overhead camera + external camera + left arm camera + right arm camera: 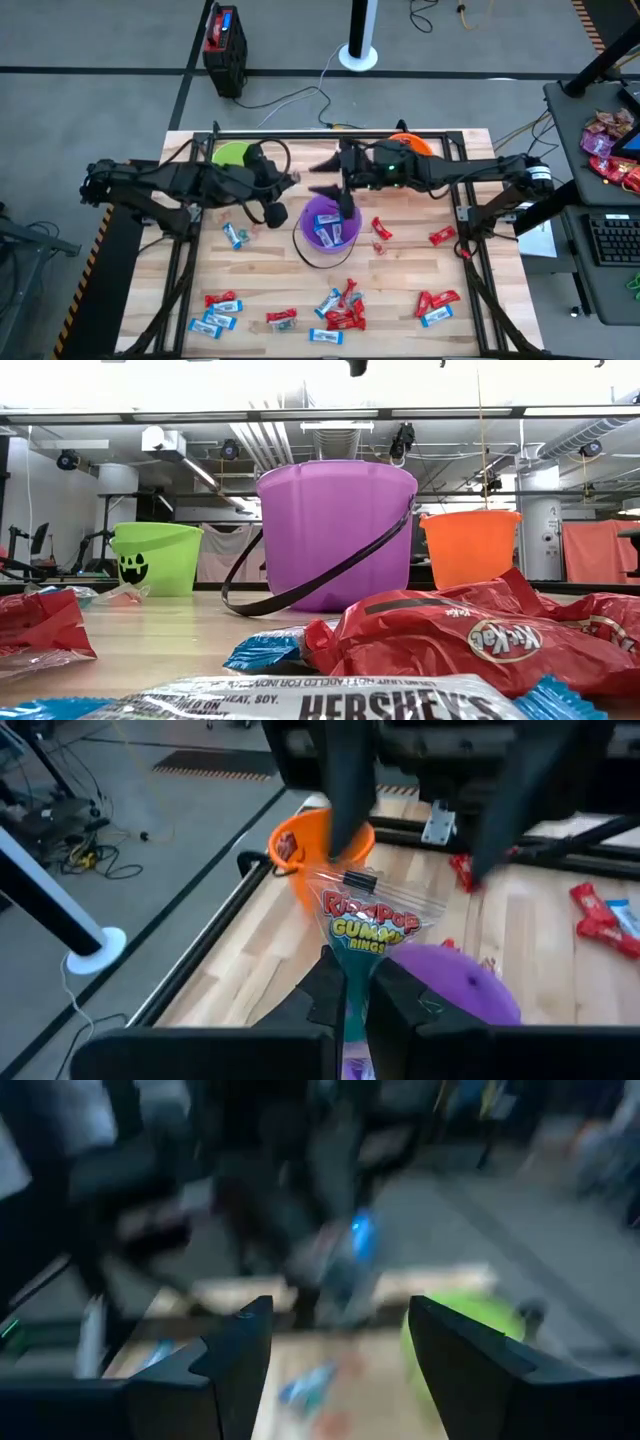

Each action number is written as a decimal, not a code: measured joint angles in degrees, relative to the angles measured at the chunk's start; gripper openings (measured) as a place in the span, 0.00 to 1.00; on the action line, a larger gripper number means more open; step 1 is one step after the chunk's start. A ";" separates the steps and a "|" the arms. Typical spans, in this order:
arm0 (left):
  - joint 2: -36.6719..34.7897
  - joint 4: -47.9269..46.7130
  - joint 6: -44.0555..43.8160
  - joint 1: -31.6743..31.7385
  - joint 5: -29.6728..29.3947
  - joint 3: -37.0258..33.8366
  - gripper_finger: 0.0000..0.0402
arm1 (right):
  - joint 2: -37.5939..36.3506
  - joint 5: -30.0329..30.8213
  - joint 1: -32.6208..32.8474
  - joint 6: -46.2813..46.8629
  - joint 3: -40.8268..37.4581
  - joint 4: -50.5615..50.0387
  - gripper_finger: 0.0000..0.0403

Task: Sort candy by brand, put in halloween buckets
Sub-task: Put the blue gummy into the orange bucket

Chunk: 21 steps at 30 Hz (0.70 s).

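Observation:
My left gripper (350, 1005) is shut on a clear packet (365, 925) printed "Ring Pop Gummy Rings", high above the table between the green bucket (232, 153) and the purple bucket (330, 232). My right gripper (322, 177) faces it from the right, open and empty; in its own view the fingers (235, 1355) stand wide apart. The orange bucket (410, 145) stands at the far edge under the right arm. The purple bucket holds a few light blue pieces. Red and light blue candy (340, 310) lies scattered on the near half of the table. My left gripper pinches the packet's narrow end (347, 982) between its two fingers, which point toward the table's right and slant slightly down. The packet sticks out beyond the fingertips, its wide printed end farthest out, lifted clear of the table and buckets.
Candy groups lie at the near left (215, 312), near right (437, 305) and right of the purple bucket (442, 236). One light blue piece (236, 235) lies left of it. The black frame rails (180, 250) run along the table's sides. Kit Kat (480, 640) and Hershey's (340, 705) wrappers fill the low view's foreground.

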 joint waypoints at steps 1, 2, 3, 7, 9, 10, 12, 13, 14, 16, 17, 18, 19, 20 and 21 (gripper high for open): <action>0.17 0.97 0.06 0.12 -0.05 -0.02 0.02 | -0.08 0.61 0.00 -0.38 0.02 2.06 0.56; 0.36 2.33 0.01 0.14 -0.44 -0.13 0.02 | -0.15 0.73 -0.01 -0.60 0.02 3.07 0.56; 0.64 2.93 0.00 0.19 -0.86 -0.16 0.02 | -0.14 0.77 -0.02 -0.64 0.11 3.21 0.56; 3.17 4.96 -0.09 0.19 -1.24 0.34 0.02 | 0.62 0.31 -0.02 -0.43 0.52 2.76 0.56; 4.67 6.50 0.01 0.19 -1.32 0.24 0.02 | 0.83 0.33 0.00 -0.26 0.59 2.76 0.56; 5.36 7.40 0.01 0.19 -1.33 0.23 0.02 | 0.90 0.32 0.00 0.21 0.58 2.71 0.55; 6.32 7.42 0.04 0.19 -1.44 0.26 0.02 | 1.10 0.82 0.00 1.63 0.57 2.52 0.54; 6.61 7.32 -0.05 0.19 -1.80 0.31 0.02 | 1.14 1.10 -0.02 2.02 0.55 1.95 0.53; 6.76 7.34 -0.11 0.19 -2.35 0.45 0.02 | 1.18 1.30 -0.02 2.26 0.52 1.37 0.51; 6.77 7.39 -0.14 0.19 -3.22 0.71 0.02 | 1.20 2.53 -0.02 2.02 0.50 -0.02 0.47; 6.74 7.44 -0.24 0.19 -3.51 0.88 0.02 | 1.16 3.10 -0.02 1.77 0.50 -0.60 0.45; 6.73 7.42 -0.41 0.19 -3.81 1.01 0.02 | 1.16 3.30 -0.01 1.68 0.52 -0.82 0.43; 6.70 7.38 -0.50 0.20 -4.10 1.08 0.02 | 1.13 3.29 0.00 1.57 0.52 -0.94 0.41; 6.70 7.31 -0.53 0.19 -4.17 1.17 0.02 | 1.13 2.99 0.00 1.43 0.52 -0.97 0.39; 6.70 7.30 -0.53 0.18 -4.17 1.29 0.02 | 1.13 2.51 0.00 1.23 0.52 -0.88 0.36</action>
